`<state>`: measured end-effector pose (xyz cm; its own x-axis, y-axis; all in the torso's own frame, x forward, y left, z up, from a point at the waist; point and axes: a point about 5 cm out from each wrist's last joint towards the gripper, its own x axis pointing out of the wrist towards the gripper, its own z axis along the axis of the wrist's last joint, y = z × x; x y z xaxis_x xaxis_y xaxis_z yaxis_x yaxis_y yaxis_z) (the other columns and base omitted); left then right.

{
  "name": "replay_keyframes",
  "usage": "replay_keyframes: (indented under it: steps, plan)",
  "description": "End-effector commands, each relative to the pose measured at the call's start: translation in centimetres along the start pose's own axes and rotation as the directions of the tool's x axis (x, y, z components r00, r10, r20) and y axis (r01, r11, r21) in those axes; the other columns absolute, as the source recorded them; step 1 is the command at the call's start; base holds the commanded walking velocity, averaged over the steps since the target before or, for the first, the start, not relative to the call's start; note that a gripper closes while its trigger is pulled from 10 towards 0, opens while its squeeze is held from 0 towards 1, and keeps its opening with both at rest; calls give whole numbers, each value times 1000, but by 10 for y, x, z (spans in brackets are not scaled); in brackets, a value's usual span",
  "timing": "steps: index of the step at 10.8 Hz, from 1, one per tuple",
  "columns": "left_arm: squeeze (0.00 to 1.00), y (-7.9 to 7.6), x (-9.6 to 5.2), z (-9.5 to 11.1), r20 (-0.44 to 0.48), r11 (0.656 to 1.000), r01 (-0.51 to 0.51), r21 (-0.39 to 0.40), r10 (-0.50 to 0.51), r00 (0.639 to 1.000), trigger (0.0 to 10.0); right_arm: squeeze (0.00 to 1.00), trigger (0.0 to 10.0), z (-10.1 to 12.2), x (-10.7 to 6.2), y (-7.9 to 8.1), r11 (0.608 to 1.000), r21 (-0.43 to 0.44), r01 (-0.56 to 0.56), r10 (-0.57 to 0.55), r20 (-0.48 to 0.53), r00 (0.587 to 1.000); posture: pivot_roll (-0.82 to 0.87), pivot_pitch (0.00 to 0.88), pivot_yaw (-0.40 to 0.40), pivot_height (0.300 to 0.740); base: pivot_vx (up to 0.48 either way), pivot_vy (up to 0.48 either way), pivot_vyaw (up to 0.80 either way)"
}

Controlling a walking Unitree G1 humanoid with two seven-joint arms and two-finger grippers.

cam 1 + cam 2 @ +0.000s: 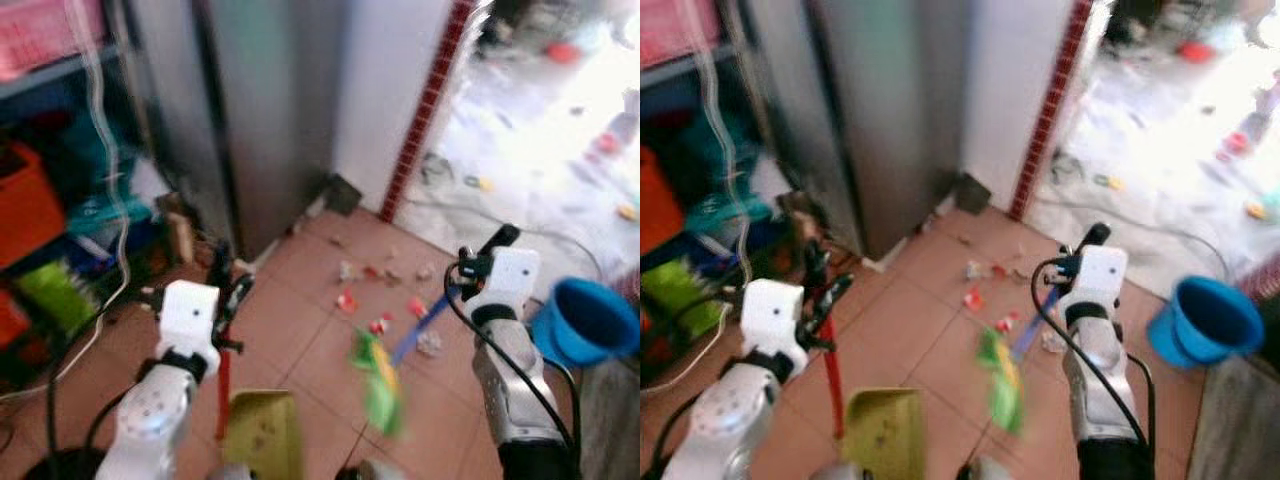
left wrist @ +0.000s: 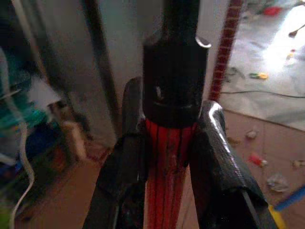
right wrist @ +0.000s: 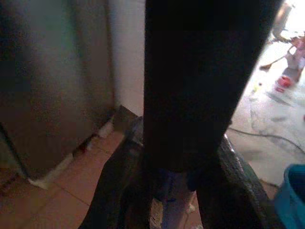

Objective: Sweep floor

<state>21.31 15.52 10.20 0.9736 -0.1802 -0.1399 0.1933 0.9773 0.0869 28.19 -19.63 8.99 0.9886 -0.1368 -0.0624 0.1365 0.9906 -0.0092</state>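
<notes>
Nearest in the head view, a yellow dustpan (image 1: 262, 435) sits on the tiles, its red handle (image 2: 164, 181) clenched by the left gripper (image 2: 169, 143) in that wrist view. Right wrist view: right gripper (image 3: 183, 191) grips the broom (image 1: 385, 380). Short strokes should draw the scattered litter (image 1: 385, 300) toward the pan.

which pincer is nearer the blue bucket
Right. The right pincer, shut on the blue broom handle, sits just beside the bucket. The left pincer, shut on the red dustpan handle, is across the tiles.
</notes>
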Motion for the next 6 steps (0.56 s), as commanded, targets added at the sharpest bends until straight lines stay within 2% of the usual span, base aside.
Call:
replay_keyframes:
  steps: [1,2,5,6]
  plan:
    - [0,0,1,9,42,1000,2,3,-3,999,10000,0,10000,-5,0,-3,1000,-15,14,-14,-31,999,57,56,-55,740,0,0,0]
    - [0,1,1,9,45,1000,-8,3,7,999,10000,0,10000,-4,1,-2,1000,-15,15,-15,-29,999,55,53,-48,740,0,0,0]
    - [0,4,5,10,49,1000,-13,14,12,999,10000,0,10000,-2,2,-3,999,2,35,-35,1,999,67,37,-35,740,0,0,-490]
    - [0,7,10,11,47,999,5,37,-7,999,10000,0,10000,-5,3,-2,997,31,67,-67,-2,998,82,0,11,740,0,0,0]
